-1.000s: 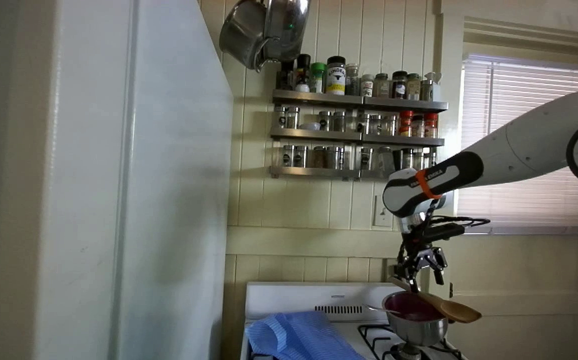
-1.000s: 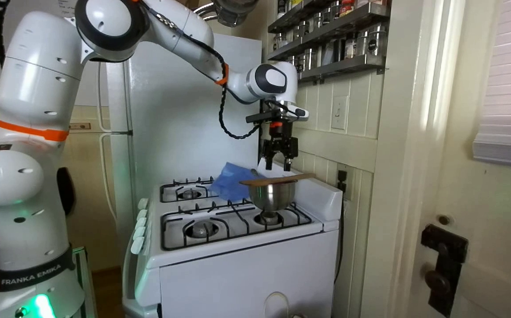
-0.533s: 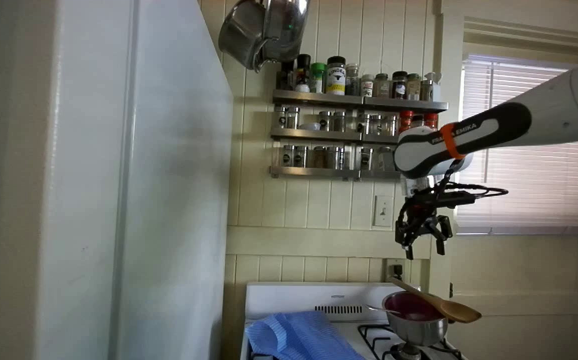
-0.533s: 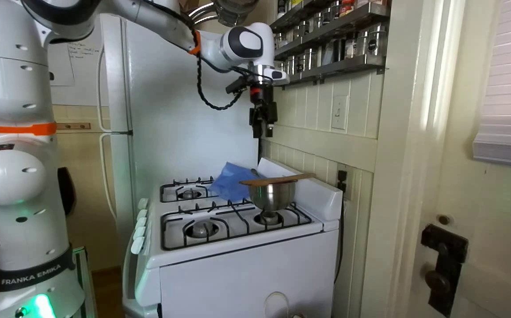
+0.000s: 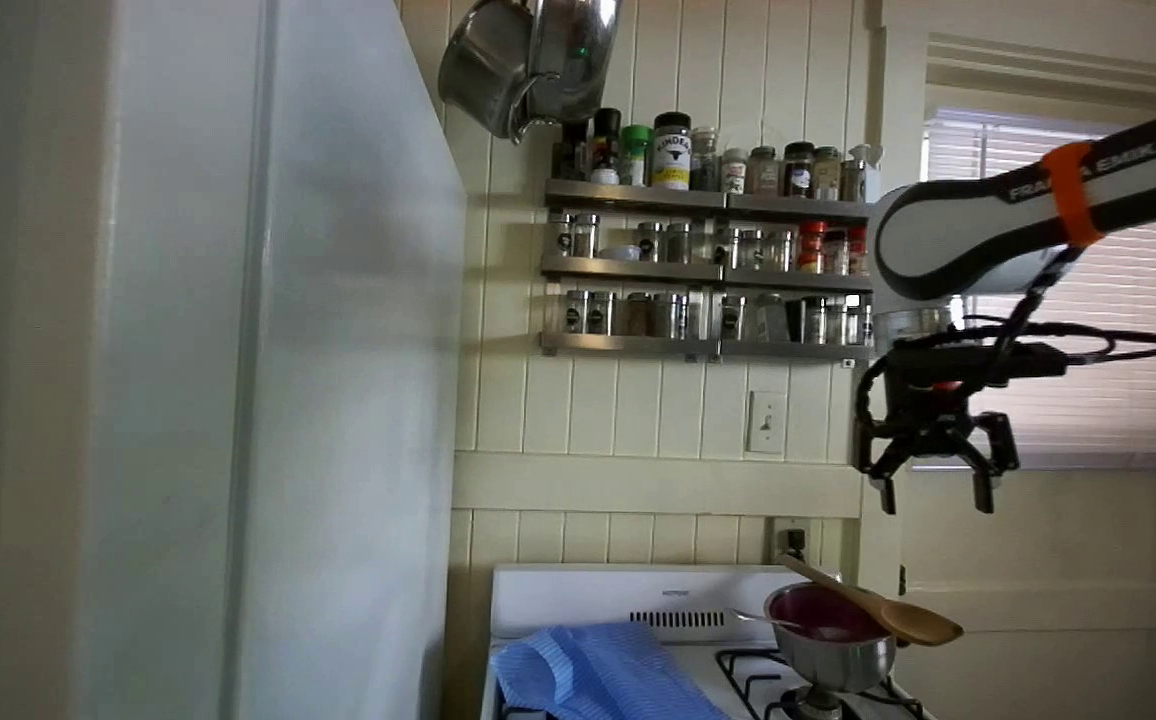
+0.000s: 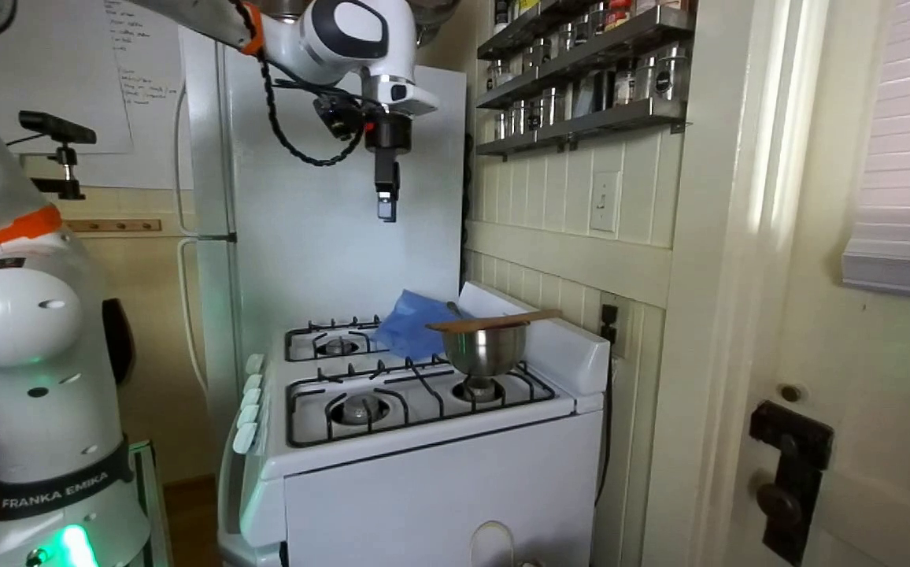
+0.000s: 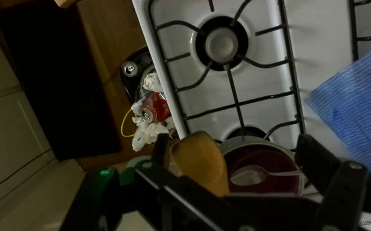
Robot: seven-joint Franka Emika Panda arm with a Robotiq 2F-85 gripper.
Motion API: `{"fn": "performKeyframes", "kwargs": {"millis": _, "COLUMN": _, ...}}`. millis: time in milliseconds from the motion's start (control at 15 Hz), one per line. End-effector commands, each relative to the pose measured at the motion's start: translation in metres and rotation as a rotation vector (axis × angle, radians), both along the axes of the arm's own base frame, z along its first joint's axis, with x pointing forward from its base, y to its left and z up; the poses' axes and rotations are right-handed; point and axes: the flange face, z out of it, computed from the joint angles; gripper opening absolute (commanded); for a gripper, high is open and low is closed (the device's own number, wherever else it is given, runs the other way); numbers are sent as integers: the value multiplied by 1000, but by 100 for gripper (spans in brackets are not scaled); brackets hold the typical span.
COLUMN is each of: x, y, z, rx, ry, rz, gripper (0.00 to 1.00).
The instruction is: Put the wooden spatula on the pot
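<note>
The wooden spatula (image 5: 920,622) lies across the rim of the pot (image 5: 838,664), its rounded blade sticking out past one side. It spans the pot (image 6: 486,352) in both exterior views, and in the second the spatula (image 6: 494,321) looks nearly level. The pot is silver outside with a maroon inside. My gripper (image 5: 936,497) is open and empty, well above the pot and apart from the spatula; it also shows edge-on (image 6: 386,209). In the wrist view the blade (image 7: 201,160) and the pot's maroon inside (image 7: 281,160) show between the spread fingers (image 7: 233,144); the spatula's handle is hidden behind the gripper.
A metal spoon (image 7: 249,175) rests in the pot. The pot stands on a rear burner of the white stove (image 6: 431,465). A blue cloth (image 5: 618,670) lies on the stove. Spice shelves (image 5: 638,345) hang on the wall, beside the fridge (image 5: 358,400). Metal pots (image 5: 528,70) hang above.
My gripper has risen from just above the spatula and moved back, away from the wall and pot. It was open and empty throughout. The spatula and pot have not moved.
</note>
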Motion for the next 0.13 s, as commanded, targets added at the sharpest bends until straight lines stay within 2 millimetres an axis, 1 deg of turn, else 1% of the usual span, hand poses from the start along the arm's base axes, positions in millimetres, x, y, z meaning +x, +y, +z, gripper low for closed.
{"fn": "performKeyframes", "kwargs": {"millis": 0, "x": -74, "y": -11, "z": -3, "rx": -21, "ry": -56, "rz": 84, "gripper": 100}}
{"fn": "performKeyframes", "kwargs": {"millis": 67, "x": -34, "y": -6, "z": 4, "rx": -9, "ry": -17, "rz": 34, "gripper": 100}}
